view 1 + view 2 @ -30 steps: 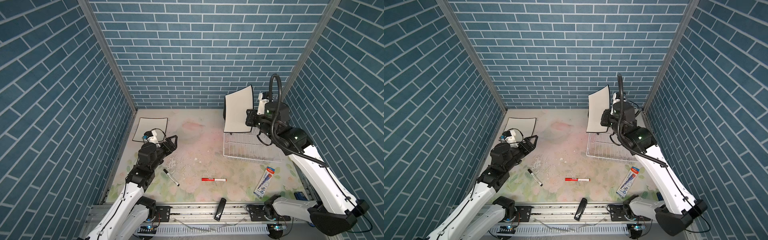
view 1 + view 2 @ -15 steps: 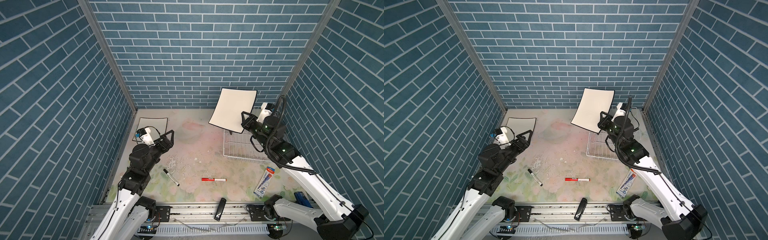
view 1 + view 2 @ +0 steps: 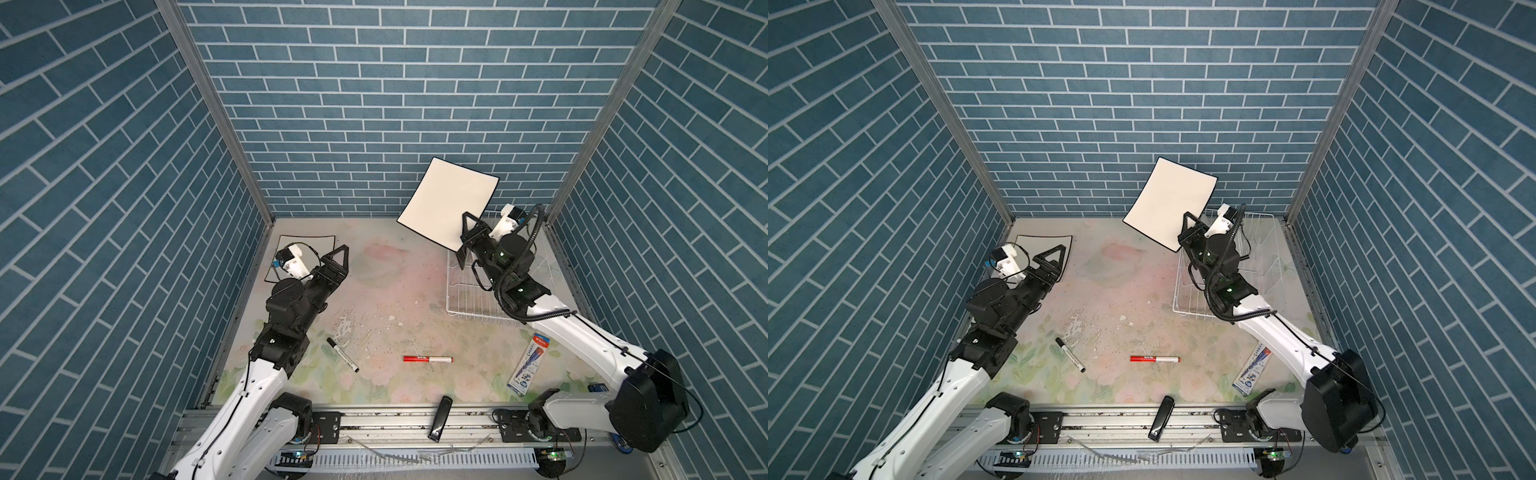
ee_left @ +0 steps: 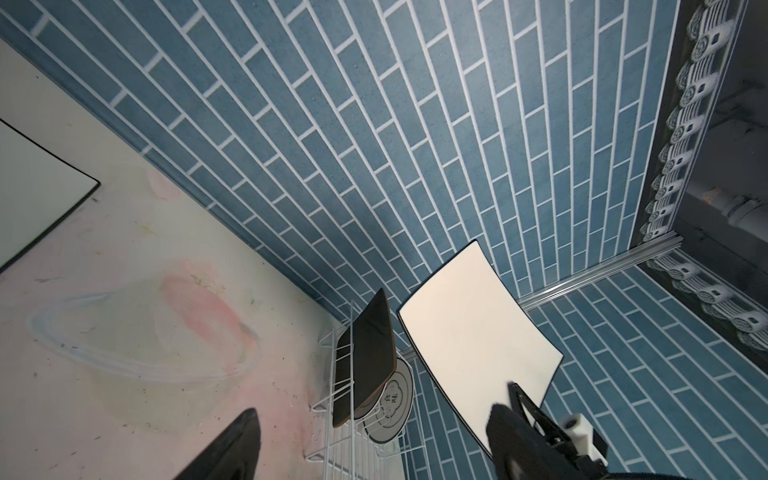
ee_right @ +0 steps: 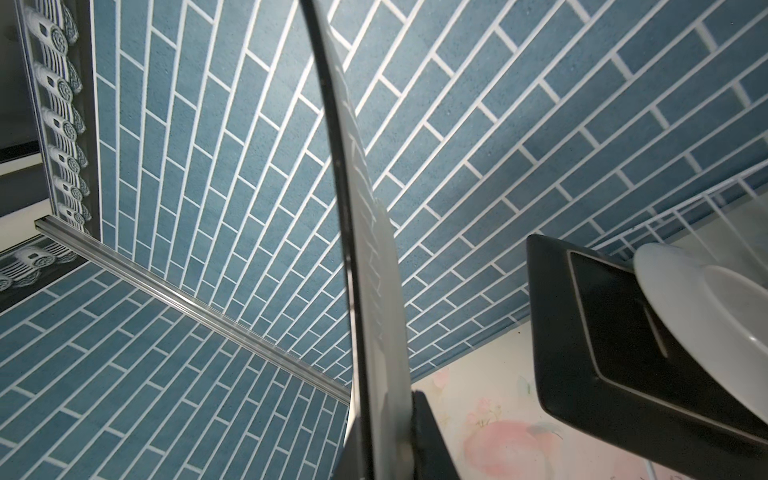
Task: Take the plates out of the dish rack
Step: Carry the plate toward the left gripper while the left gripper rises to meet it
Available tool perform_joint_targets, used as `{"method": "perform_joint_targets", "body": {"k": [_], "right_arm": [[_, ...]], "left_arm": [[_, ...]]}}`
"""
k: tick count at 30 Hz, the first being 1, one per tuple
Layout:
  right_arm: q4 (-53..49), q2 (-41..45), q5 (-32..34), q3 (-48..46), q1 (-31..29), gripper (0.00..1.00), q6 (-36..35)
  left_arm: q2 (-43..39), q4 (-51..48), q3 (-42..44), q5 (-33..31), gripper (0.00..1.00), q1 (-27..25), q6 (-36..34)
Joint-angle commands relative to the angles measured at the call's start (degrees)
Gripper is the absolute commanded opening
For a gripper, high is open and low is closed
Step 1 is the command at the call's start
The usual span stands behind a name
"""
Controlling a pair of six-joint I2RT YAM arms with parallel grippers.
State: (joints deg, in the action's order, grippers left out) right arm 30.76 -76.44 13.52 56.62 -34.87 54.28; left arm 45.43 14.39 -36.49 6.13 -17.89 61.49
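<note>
Plainly, in both top views the right fingers (image 3: 473, 228) are clenched on one side edge of the held plate (image 3: 449, 203), a white square raised above the dish rack (image 3: 469, 299) and clear of its wires. From the grip it spreads up and away toward the back wall and the middle of the counter (image 3: 395, 291), with its face tilted up at the camera. The left fingers (image 3: 344, 250) stand spread wide with nothing between them. They are aimed across the bare counter at that plate but are well apart from it. Just behind them the flat plate (image 3: 307, 243), also white, lies in the far left corner.

From the left wrist, the held plate (image 4: 478, 345) shows broadside, pinched at its side edge by the right fingers (image 4: 524, 404). Beside it in the dish rack (image 4: 330, 449) a black plate (image 4: 370, 357) stands on edge, with a round plate (image 4: 392, 409) partly hidden behind it.

From the right wrist, the held plate (image 5: 365, 249) is seen edge-on, running straight out from the fingers (image 5: 432, 436). The black plate (image 5: 602, 332) and round plate (image 5: 706, 311) stand off to one side.

The plate's free edge seems to point toward the left arm, which is nearer the flat plate. So a handover looks likelier than a long carry across. The side-edge grip leaves the plate's weight far out from the fingers.
</note>
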Motion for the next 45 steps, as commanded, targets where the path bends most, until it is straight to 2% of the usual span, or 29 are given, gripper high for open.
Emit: {"method": "perform_joint_targets", "body": {"k": [1,5,9,12,17,22,26,38,45], "right_arm": [[20.54,-1.2,-0.48,4.67,-1.54,0.0,5.03],[25.18,-4.26,-1.44,5.14,-2.44,0.0,5.45],[28.94,-5.41,-0.78,3.27,-3.43,0.0,7.52],[31.52,-5.86,0.63,1.43,-4.76,0.0,7.44],[32.8,-6.66,0.32,1.35,-5.34,0.0,8.11],[38.0,-7.44,2.33,-0.53,-7.49,0.0,8.31],[40.3,-8.91,3.73,-0.73,-8.93,0.0,8.78],[41.35,-11.98,6.21,0.59,-13.21,0.0,12.04],[36.72,-11.58,9.89,1.3,-16.84,0.0,13.6]], "left_arm": [[0.18,9.2,0.43,1.58,0.88,-0.17,4.86],[2.51,13.1,0.93,2.59,0.88,-0.22,8.89],[6.39,20.18,0.46,8.96,0.88,-0.43,13.66],[7.92,27.87,2.62,10.51,0.88,-1.24,16.36],[6.82,24.57,3.09,8.58,0.89,-2.04,12.25],[10.45,28.83,3.01,10.99,0.89,-2.06,12.09],[12.54,31.71,3.85,10.34,0.89,-2.43,12.68],[17.59,37.48,4.18,9.84,0.89,-3.12,13.35],[20.11,41.65,5.38,10.3,0.88,-3.36,15.39]]}}
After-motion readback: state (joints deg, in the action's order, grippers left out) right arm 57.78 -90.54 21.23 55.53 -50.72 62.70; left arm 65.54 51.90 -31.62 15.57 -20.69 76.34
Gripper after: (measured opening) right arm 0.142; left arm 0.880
